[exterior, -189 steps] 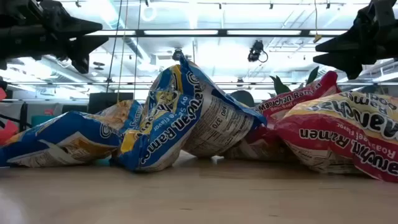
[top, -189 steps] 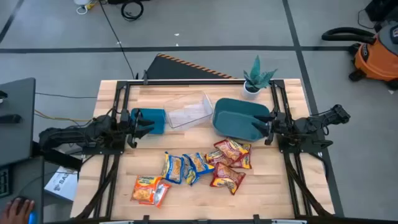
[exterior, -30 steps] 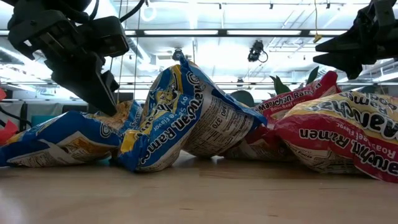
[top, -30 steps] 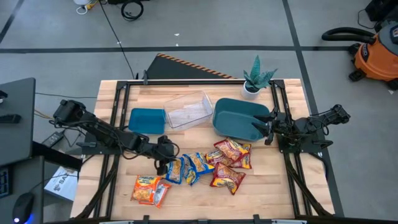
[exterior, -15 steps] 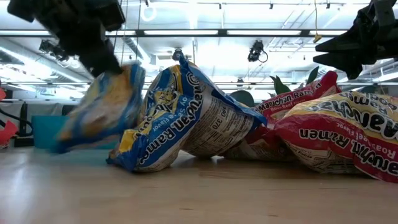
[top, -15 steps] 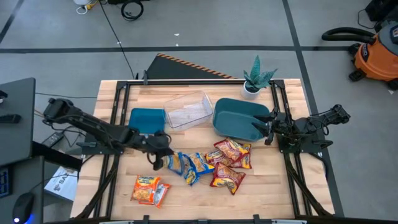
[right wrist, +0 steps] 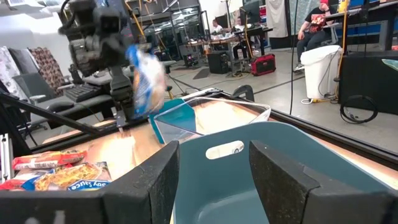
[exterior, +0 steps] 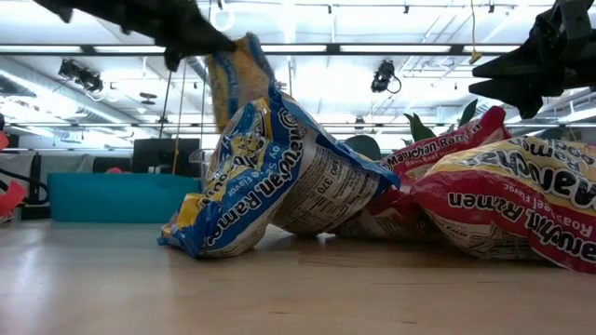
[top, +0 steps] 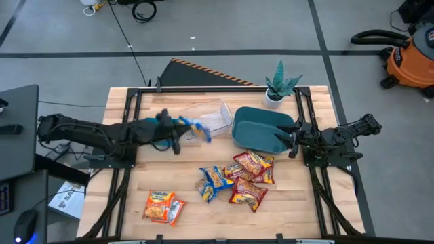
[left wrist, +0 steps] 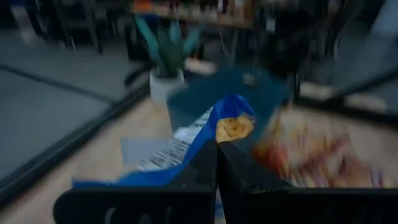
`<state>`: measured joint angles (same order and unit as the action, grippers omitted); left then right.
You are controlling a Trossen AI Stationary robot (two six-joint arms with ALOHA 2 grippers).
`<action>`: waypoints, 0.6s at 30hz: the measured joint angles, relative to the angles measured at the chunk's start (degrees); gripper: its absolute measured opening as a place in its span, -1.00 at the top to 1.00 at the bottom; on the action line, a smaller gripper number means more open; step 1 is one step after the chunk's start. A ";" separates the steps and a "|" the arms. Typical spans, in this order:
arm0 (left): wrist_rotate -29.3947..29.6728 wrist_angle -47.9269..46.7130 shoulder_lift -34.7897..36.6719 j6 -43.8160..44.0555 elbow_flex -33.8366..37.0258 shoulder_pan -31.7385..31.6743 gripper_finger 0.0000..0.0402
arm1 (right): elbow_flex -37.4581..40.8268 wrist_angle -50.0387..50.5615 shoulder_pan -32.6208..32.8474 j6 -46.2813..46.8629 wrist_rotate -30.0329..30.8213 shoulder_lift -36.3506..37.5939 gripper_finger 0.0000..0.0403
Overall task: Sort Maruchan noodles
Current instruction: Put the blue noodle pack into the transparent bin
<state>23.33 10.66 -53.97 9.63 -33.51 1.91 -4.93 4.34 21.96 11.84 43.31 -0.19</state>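
Note:
My left gripper [top: 173, 133] is shut on a blue-and-yellow Maruchan packet [top: 194, 127] and holds it in the air between the small teal bin [exterior: 112, 197] and the clear tray [top: 207, 116]. Another blue packet [top: 213, 179], three red packets [top: 251, 177] and two orange ones [top: 163, 205] lie on the table; the blue one leans against the red ones. My right gripper [top: 290, 141] waits open at the right rim of the large teal bin [top: 261, 129]. My left gripper pinches the blue-and-yellow packet by one end [left wrist: 219, 132] between its two shut fingers. The fingers come from the table's left, slanting down. The packet is lifted clear of the table and reaches beyond the fingertips toward the clear tray.
A potted plant [top: 279, 87] stands at the far right corner. The two teal bins and the clear tray line the far half of the table. Bare wood lies along the near edge and at the near right. People sit in the room behind, as the right wrist view shows.
My left gripper has taken hold of a blue-and-yellow packet at the pile's left end. It has risen and gone toward the far edge with it. The packet has come off the table and now hangs clear near the small bin. The other packets lie as before.

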 joint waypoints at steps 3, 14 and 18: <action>-3.08 -2.20 -0.36 1.18 -2.68 -5.60 0.96 | 0.00 0.00 0.00 0.02 0.00 0.00 0.01; -14.27 -28.66 -11.34 6.73 -18.97 -20.32 0.97 | -0.01 0.02 0.00 0.01 0.01 -0.02 0.01; -17.60 -33.71 -17.94 6.58 -22.49 -22.53 0.96 | 0.00 0.00 0.00 0.02 0.02 -0.02 0.01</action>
<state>5.74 -23.06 -71.91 16.20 -56.00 -20.62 -4.93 4.34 21.96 11.86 43.33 -0.21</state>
